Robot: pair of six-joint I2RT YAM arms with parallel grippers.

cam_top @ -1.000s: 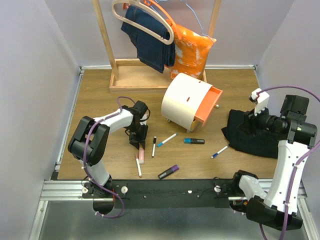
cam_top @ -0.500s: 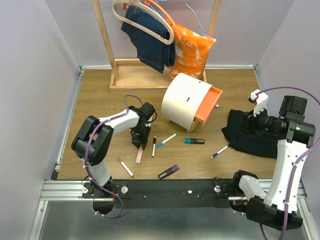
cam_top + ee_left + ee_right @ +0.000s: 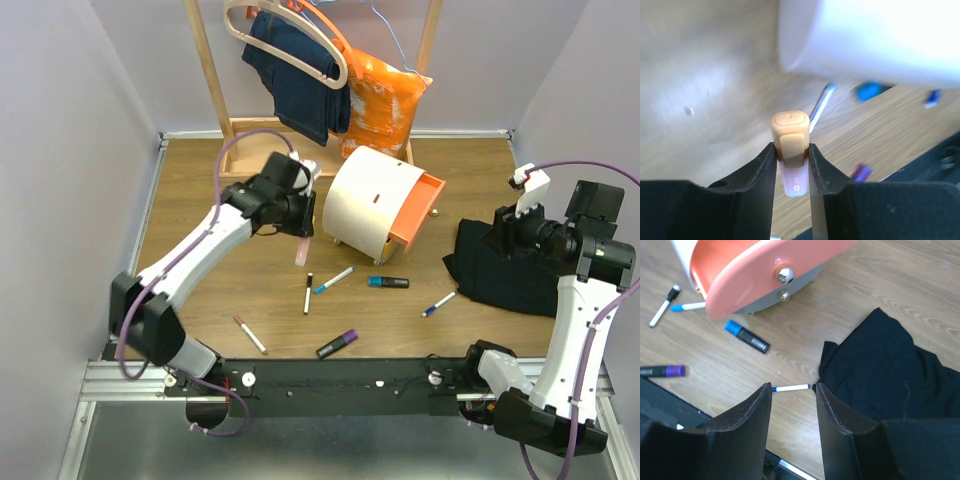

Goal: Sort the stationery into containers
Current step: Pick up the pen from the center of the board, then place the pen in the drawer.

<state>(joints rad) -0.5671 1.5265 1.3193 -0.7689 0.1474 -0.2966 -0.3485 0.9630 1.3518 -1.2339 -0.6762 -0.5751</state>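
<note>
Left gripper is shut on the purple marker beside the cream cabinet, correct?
No: the left gripper is shut on the orange-pink marker beside the cream cabinet, as the left wrist view shows. The purple marker lies loose on the table.

Slim pens [image 3: 307, 293]: we count four.
Thick markers [image 3: 388, 282]: we count three, the pink marker [image 3: 790, 130] among them, in the left tool [image 3: 791, 152].
Cabinet [image 3: 365, 205]: one.
Orange drawer [image 3: 415, 212]: one.
Dark cloth [image 3: 500, 270]: one.
Wooden rack [image 3: 205, 80]: one.
Orange bag [image 3: 385, 95]: one.
</note>
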